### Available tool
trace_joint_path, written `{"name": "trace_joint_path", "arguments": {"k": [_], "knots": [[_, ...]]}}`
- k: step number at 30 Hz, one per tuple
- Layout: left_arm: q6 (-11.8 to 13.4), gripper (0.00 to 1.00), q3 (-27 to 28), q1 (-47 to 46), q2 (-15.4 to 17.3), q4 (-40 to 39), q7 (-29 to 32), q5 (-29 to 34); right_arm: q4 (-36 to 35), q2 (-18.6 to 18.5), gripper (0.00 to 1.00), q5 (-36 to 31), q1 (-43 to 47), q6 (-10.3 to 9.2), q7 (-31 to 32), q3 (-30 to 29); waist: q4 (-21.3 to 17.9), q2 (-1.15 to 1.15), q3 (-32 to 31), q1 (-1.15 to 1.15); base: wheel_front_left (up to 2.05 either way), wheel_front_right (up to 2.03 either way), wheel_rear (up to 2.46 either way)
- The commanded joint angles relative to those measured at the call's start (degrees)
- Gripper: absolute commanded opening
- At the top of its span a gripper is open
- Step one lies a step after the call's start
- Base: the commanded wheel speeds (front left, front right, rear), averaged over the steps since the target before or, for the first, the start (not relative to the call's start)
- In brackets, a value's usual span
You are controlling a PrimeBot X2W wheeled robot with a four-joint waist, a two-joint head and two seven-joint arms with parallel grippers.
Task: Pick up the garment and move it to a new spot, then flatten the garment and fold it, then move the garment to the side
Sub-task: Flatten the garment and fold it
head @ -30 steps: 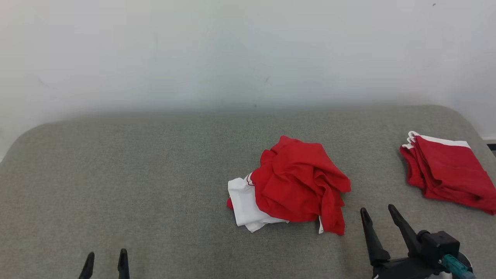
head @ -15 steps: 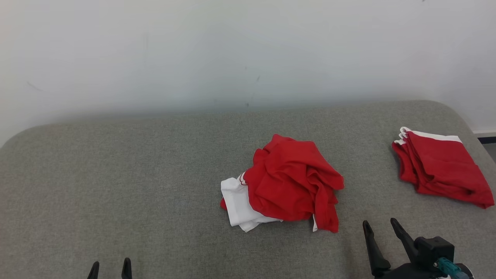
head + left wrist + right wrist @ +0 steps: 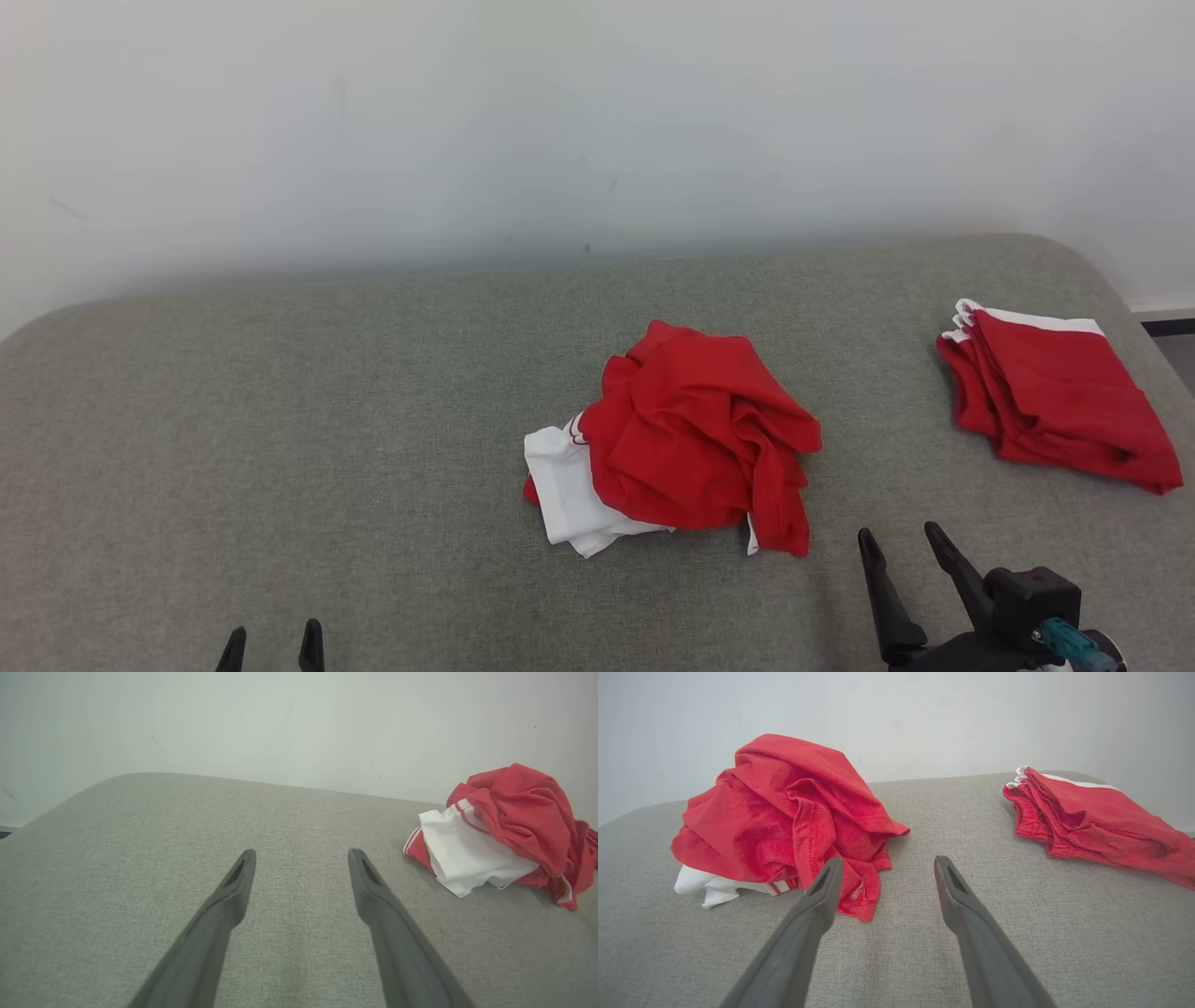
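The garment (image 3: 686,439) lies in a crumpled heap on the grey cushion (image 3: 280,420), a little right of the middle and well back from the near edge. It lies ahead and to the left of your right claw (image 3: 897,531), which is near it but not touching. The left claw (image 3: 274,631) sits well apart on the far side of a bare stretch, but I judge the left arm the one for the pick-up.

Both claws stand wide open and hold nothing.

The heap has no clean long axis. It runs loosely from the white part (image 3: 560,485) at its near left to the red bulk at its far right. A red flap (image 3: 780,523) hangs down at the near right corner, and that is the bit closest to your right claw. From the right wrist, that flap lies just past the left fingertip.

For room, you have wide bare cushion to the left of the heap. To the right sits a folded pile (image 3: 1050,401) close to the rounded edge, so keep the carry away from there. The wall (image 3: 560,112) closes off the far side.
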Motion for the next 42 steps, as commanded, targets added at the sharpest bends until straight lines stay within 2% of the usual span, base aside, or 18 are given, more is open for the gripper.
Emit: {"name": "trace_joint_path", "arguments": {"k": [1,6,10,16,20,26,32,36,37,38,39,40,42], "knots": [[0.26,1.0,-0.19,0.24,0.35,-0.11,0.12,-0.32,-0.02,-0.05,1.0,0.42,-0.46,-0.1,-0.08,0.12,-0.09,0.0,0.04,0.0,0.0,0.0,0.0],[-0.01,1.0,-1.19,-0.84,0.57,0.12,2.47,-1.27,0.03,-0.14,1.0,0.61,-0.87,-0.1,0.06,0.87,-0.97,0.0,0.16,0.0,0.0,0.0,0.0],[-0.41,1.0,-1.81,-4.59,1.21,1.48,7.67,-2.97,-0.24,-0.54,1.0,0.98,-1.37,-0.1,0.35,1.9,-2.89,0.0,0.54,0.0,0.0,0.0,0.0],[-1.13,1.0,-4.6,-13.37,2.33,6.03,16.17,-5.98,-1.05,-0.55,1.0,1.2,-2.5,-0.1,0.91,3.32,-8.33,0.0,2.07,0.0,0.0,0.0,0.0],[-1.32,1.0,-5.4,-19.3,2.29,10.06,20.07,-10.21,-1.33,-0.62,1.0,1.48,-3.01,-0.1,0.94,3.81,-12.45,0.0,3.54,0.0,0.0,0.0,0.0],[-1.5,1.0,-5.88,-24.86,2.73,15.59,22.49,-12.6,-1.18,-0.14,1.0,1.82,-3.64,-0.1,0.41,4.34,-17.71,0.0,5.95,0.0,0.0,0.0,0.0],[-1.34,1.0,-7.07,-28.01,3.96,19.62,22.84,-13.36,-0.28,0.15,1.0,2.17,-4.8,-0.1,-0.63,4.7,-20.07,0.0,7.7,0.0,0.0,0.0,0.0],[-0.16,1.0,-6.73,-29.58,3.69,22.3,23.2,-13.63,0.48,0.34,1.0,2.19,-5.06,-0.1,-1.09,5.01,-20.65,0.0,8.16,0.0,0.0,0.0,0.0],[0.21,0.87,-6.55,-29.99,3.79,22.85,23.1,-13.48,0.53,0.41,1.0,2.21,-5.24,-0.1,-1.22,5.09,-20.7,0.0,8.22,0.0,0.0,0.0,0.0],[0.34,0.46,-6.61,-30.27,3.94,23.17,22.99,-13.28,0.59,0.46,1.0,2.19,-5.39,-0.1,-1.35,5.11,-20.72,0.0,8.25,0.0,0.0,0.0,0.0],[0.23,0.21,-6.75,-30.6,3.88,23.36,22.54,-13.33,0.71,0.56,1.0,2.16,-5.49,-0.1,-1.45,5.15,-20.68,0.0,8.26,0.0,0.0,0.0,0.0],[-0.06,0.0,-6.99,-31.02,3.89,23.21,22.01,-13.41,0.85,0.63,1.0,2.12,-5.55,-0.1,-1.47,5.12,-20.59,0.0,8.25,0.0,0.0,0.0,0.0],[-0.4,0.0,-7.54,-31.7,3.96,22.45,20.41,-13.16,1.05,0.62,1.0,2.0,-5.48,-0.1,-1.61,4.82,-20.13,0.0,8.13,0.0,0.0,0.0,0.0]]}}
